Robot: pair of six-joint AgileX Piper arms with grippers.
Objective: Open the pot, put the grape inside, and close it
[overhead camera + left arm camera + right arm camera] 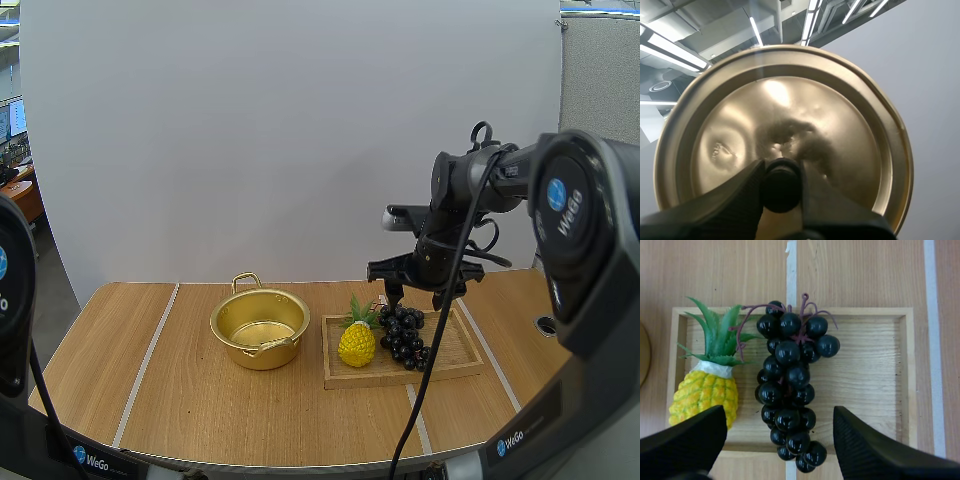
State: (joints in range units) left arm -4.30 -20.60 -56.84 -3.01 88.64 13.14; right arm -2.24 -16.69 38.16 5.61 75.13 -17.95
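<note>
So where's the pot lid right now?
The lid is in the left gripper, pinched by its black knob in the left wrist view, away from the open pot beside the wooden tray.

A shallow wooden tray (455,352) (870,370) lies flat on a light wood-grain table (180,400) (860,270). The tray is rectangular and pale, with a low raised rim. Inside it, at its left end as the high view shows it, sits a small yellow pineapple (357,343) (705,392) with a bumpy body. Its spiky green leaves point toward the tray's far rim. A thin pale stripe on the table passes beneath the tray's middle, and another runs just beyond the tray's right end.
</note>
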